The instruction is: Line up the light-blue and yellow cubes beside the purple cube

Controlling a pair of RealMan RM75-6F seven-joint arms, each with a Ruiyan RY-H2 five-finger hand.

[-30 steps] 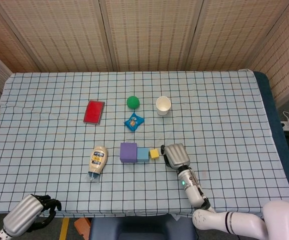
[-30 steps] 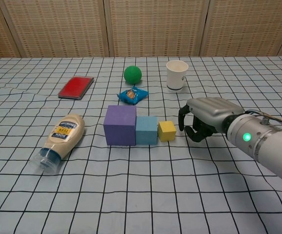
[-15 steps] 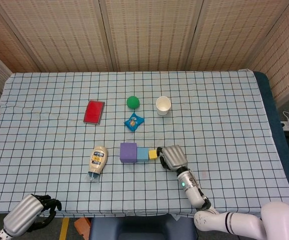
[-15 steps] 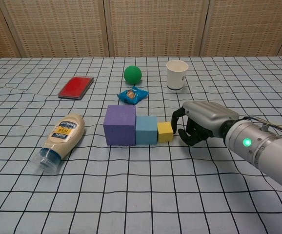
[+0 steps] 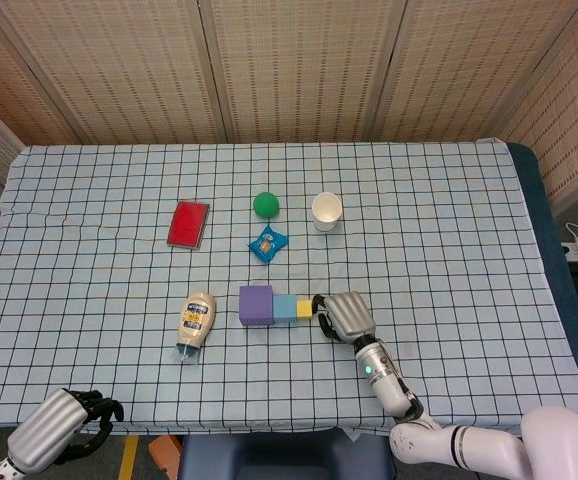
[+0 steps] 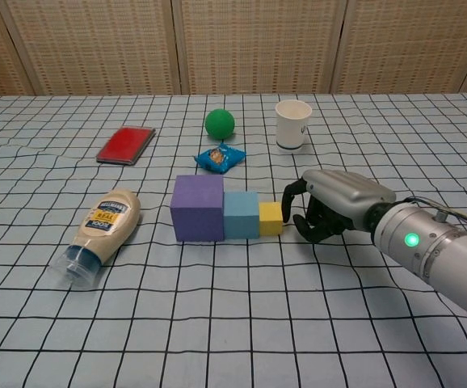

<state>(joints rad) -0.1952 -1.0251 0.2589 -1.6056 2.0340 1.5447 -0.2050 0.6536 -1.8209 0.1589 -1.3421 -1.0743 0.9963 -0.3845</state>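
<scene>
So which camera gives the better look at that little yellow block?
The chest view: the yellow block is close and large, its faces clear beside the robot hand. The head view shows it only as a tiny square from above.

Open tabletop lies before the cube row; behind it the blue snack packet crowds close, the mayonnaise bottle flanks its left.
</scene>
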